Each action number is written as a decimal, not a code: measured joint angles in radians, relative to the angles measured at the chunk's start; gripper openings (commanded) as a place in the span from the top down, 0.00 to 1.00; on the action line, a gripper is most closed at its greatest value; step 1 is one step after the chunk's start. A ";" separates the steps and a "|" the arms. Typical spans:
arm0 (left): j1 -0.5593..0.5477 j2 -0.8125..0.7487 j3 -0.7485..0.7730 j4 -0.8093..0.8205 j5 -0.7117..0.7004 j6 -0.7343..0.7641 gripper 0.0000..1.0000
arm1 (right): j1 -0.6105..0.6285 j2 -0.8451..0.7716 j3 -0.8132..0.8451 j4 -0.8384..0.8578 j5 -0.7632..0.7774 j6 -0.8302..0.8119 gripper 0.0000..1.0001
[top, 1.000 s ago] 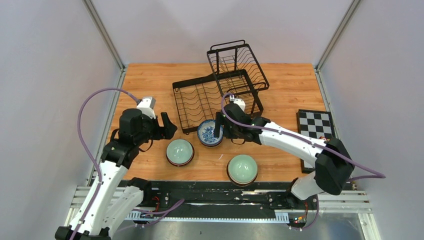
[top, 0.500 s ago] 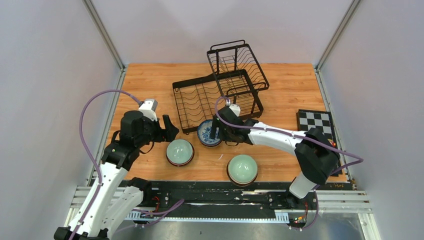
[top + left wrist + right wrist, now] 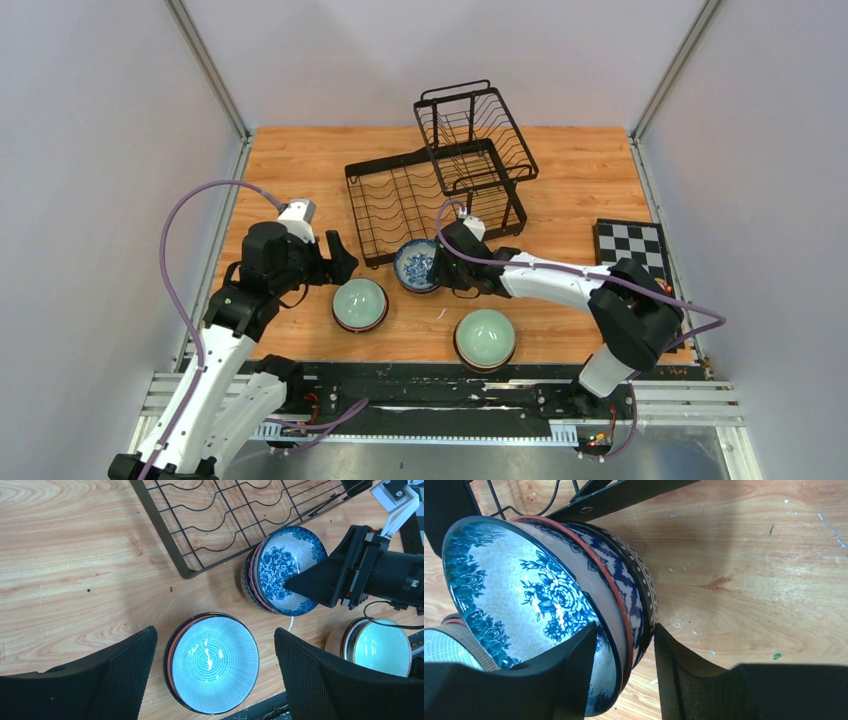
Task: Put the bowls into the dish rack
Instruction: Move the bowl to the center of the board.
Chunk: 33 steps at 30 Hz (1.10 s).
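Note:
A stack of nested bowls with a blue-and-white bowl (image 3: 415,264) on top sits tilted at the front edge of the black wire dish rack (image 3: 395,200). My right gripper (image 3: 438,266) is closing on the stack's rim (image 3: 624,627), one finger inside the top bowl (image 3: 524,600) and one against the outer side. A pale celadon bowl (image 3: 360,303) sits on the table. My left gripper (image 3: 340,257) is open above it, and in the left wrist view the bowl (image 3: 212,662) lies between the open gripper (image 3: 214,632) fingers, not touched.
A second celadon bowl (image 3: 485,338) stands near the front edge, also in the left wrist view (image 3: 382,645). The rack's smaller basket tier (image 3: 475,125) stands behind the base tier. A checkered board (image 3: 632,250) lies at the right edge.
My right arm has folded its elbow in toward the rack and the gripper has settled lower on the blue-and-white bowl's rim. My left gripper has shifted slightly toward the celadon bowl.

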<state>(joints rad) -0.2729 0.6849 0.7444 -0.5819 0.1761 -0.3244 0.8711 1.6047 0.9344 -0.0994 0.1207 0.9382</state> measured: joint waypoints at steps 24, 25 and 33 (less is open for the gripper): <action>-0.003 0.003 0.000 0.000 -0.016 0.000 0.09 | -0.002 -0.106 -0.093 0.027 -0.072 -0.042 0.85; -0.003 0.004 0.000 0.000 -0.016 0.000 0.09 | -0.002 -0.110 -0.095 0.020 -0.077 -0.047 0.85; -0.005 0.023 0.000 0.004 0.016 -0.001 0.09 | -0.002 -0.117 -0.097 -0.013 -0.087 -0.071 0.83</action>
<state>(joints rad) -0.2775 0.7078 0.7444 -0.5781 0.1921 -0.3252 0.8688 1.4876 0.8375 -0.1120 0.0338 0.8677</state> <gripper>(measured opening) 0.905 0.236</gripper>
